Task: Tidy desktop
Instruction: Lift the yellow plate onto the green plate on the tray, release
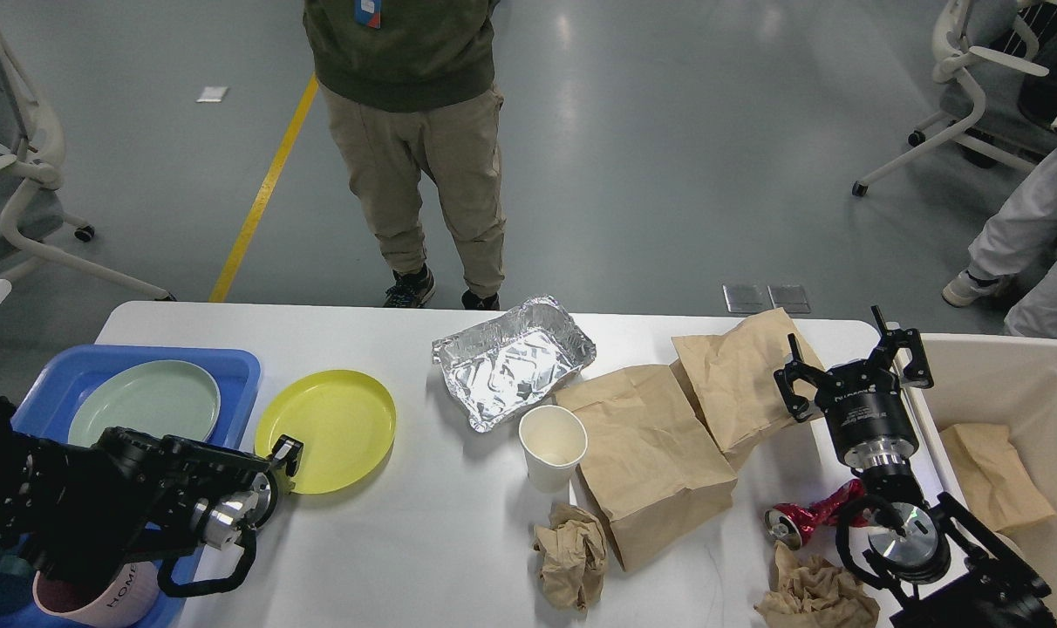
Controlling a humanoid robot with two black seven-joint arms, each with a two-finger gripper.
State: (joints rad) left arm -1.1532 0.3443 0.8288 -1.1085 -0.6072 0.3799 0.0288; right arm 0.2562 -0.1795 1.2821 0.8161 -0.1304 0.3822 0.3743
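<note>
My left gripper [283, 455] meets the yellow plate [326, 430] at its seven-o'clock rim; whether it grips, I cannot tell. My right gripper [851, 371] hangs spread, empty. On the littered desktop [389, 558], a weak pinch could drop the plate.

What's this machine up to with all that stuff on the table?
A two-armed robot is clearing a messy white desktop. Its left gripper sits at the near edge of a yellow plate, beside a blue tray that already holds a green plate. Its right gripper hangs open and empty next to a beige bin with one brown bag inside. Paper bags, a foil tray, a paper cup, crumpled paper and a crushed red can are not yet cleared.
</note>
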